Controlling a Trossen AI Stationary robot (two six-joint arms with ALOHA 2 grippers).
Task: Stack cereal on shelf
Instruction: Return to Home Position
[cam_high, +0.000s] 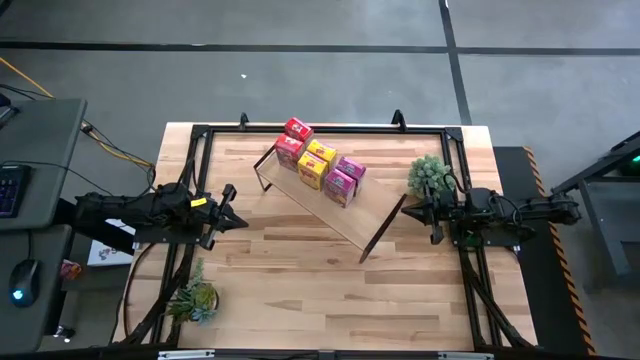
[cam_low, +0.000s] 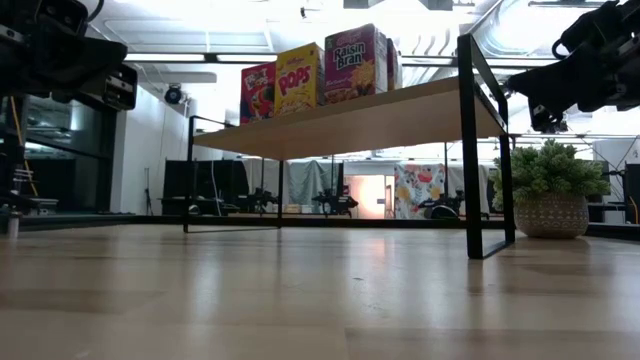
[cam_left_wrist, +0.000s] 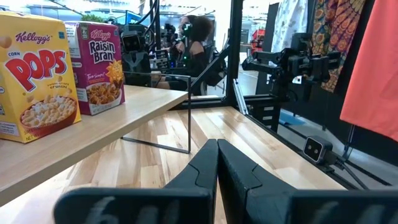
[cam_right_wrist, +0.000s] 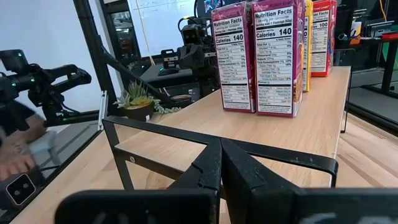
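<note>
Left gripper (cam_left_wrist: 216, 145): my jaws together, nothing held, well apart from the shelf (cam_high: 372, 207).
Right gripper (cam_right_wrist: 220, 145): jaws together, empty, near the shelf's end frame.
Cereal (cam_high: 320, 155): six boxes upright on the board (red, yellow, pink pairs).
Homing, I judge: withdraw level, clear of the frame and the plant (cam_high: 430, 175).

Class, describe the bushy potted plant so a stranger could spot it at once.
Find the wooden shelf slanting across the table. Past its end near the right gripper stands the potted plant, bushy in a pale pot; the other plant, by the left arm, is spiky.
</note>
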